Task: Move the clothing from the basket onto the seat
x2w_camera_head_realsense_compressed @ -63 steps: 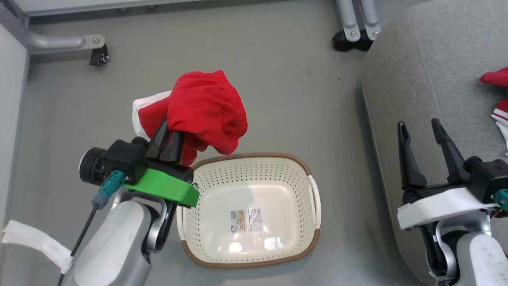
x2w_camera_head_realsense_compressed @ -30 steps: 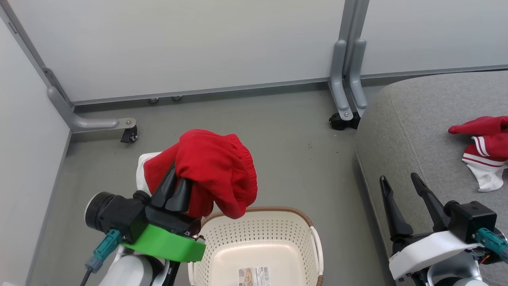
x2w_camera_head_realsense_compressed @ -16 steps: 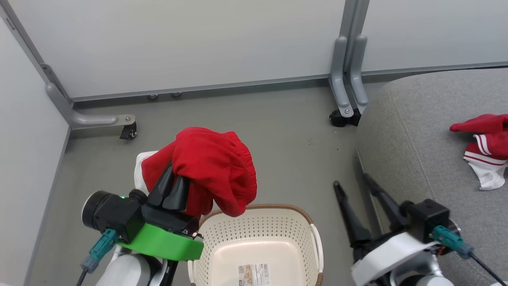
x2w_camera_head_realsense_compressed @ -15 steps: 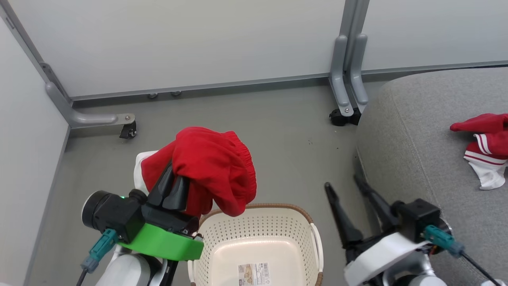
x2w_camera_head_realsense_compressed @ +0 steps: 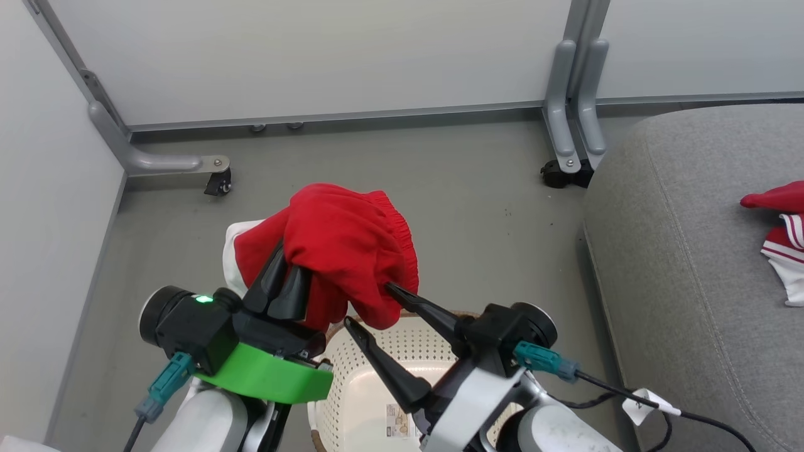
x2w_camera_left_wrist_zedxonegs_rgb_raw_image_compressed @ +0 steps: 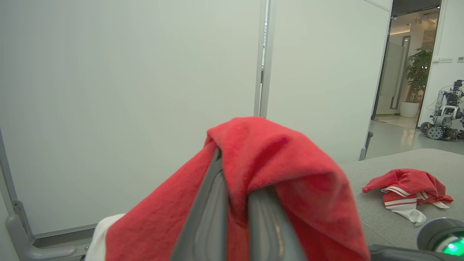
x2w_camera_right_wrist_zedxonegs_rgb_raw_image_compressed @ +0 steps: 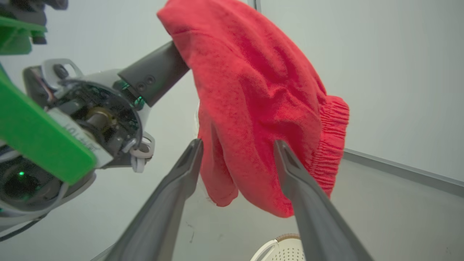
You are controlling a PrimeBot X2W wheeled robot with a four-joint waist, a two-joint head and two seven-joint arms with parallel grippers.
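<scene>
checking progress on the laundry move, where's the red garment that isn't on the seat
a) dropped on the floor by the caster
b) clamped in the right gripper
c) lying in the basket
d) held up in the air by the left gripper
d: the left gripper is shut on the red garment, which hangs in the air clear of the basket, while the right gripper is open beside its lower fold.

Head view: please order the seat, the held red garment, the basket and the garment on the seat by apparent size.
1. seat
2. held red garment, nearer the camera
3. basket, partly hidden by the right arm
4. garment on the seat, cut by the edge
</scene>
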